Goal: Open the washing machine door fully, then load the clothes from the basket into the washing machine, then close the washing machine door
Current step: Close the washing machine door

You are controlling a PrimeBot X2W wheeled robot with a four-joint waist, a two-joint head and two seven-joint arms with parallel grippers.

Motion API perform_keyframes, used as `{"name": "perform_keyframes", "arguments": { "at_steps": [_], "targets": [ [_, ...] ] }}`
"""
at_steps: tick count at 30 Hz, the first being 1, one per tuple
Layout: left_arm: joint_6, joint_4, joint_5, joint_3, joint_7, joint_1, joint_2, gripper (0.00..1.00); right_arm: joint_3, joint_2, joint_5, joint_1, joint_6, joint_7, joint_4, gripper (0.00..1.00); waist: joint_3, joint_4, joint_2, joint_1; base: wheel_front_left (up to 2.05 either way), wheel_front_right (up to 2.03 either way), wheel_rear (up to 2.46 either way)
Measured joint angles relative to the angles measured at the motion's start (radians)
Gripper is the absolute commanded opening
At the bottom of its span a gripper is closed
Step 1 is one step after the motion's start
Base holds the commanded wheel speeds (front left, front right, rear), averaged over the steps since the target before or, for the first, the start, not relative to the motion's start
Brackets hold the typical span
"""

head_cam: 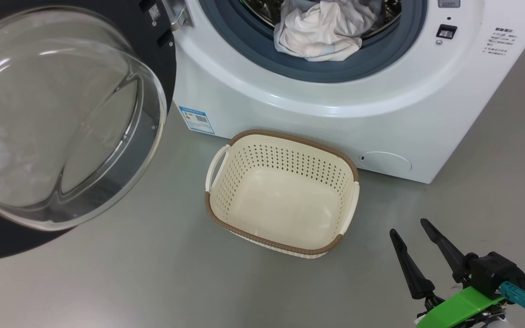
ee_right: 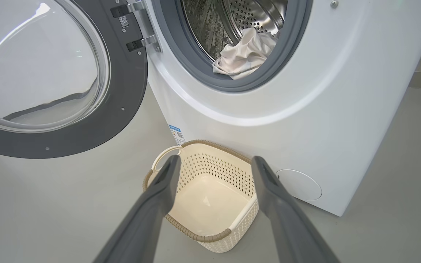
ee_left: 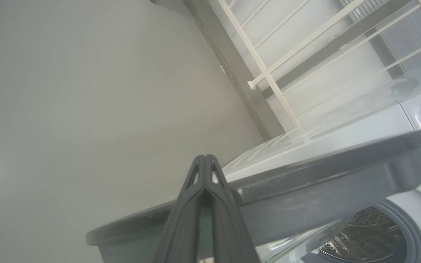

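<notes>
The washing machine [head_cam: 290, 109] [ee_right: 305, 109] stands with its door [head_cam: 53, 123] [ee_right: 49, 73] swung wide open to the left. Pale white clothes [head_cam: 321, 29] [ee_right: 243, 54] lie in the drum mouth, draped on the grey gasket. The cream basket [head_cam: 285, 191] [ee_right: 210, 197] sits on the floor in front of the machine with nothing inside. My right gripper [head_cam: 408, 228] [ee_right: 216, 162] hovers open at the lower right, short of the basket, holding nothing. My left gripper [ee_left: 205, 157] is shut, its fingers pressed together, just behind the door's grey outer edge [ee_left: 305, 182].
Grey floor [head_cam: 153, 273] stretches left and in front of the basket. A blue label sticker [head_cam: 197, 119] and a round service flap [head_cam: 385, 162] mark the machine's lower front. A white railing [ee_left: 287, 54] stands behind the machine.
</notes>
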Motion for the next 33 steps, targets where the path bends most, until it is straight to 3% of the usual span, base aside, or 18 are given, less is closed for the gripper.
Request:
{"name": "perform_keyframes", "arguments": {
  "at_steps": [13, 28, 33],
  "targets": [
    [0.002, -0.059, -0.041, -0.038, 0.09, 0.018, 0.004, 0.0, -0.004, -0.003, 0.0, 0.0, 0.0, 0.0, 0.0, 1.0, -0.014, -0.006, 0.0, 0.0, 0.0, 0.0, 0.0],
    [0.006, -0.323, -0.123, -0.083, 0.254, 0.177, 0.027, 0.0, -0.016, 0.003, 0.0, 0.007, 0.0, 0.0, 0.001, 1.0, -0.061, 0.011, 0.0001, 0.0, 0.0, 0.0, 0.0],
    [0.005, -0.45, -0.18, -0.106, 0.312, 0.21, 0.002, 0.0, -0.023, 0.004, 0.0, 0.026, 0.0, 0.0, 0.0, 1.0, -0.073, 0.014, 0.0, 0.0, 0.0, 0.0, 0.0]
  ]
}}
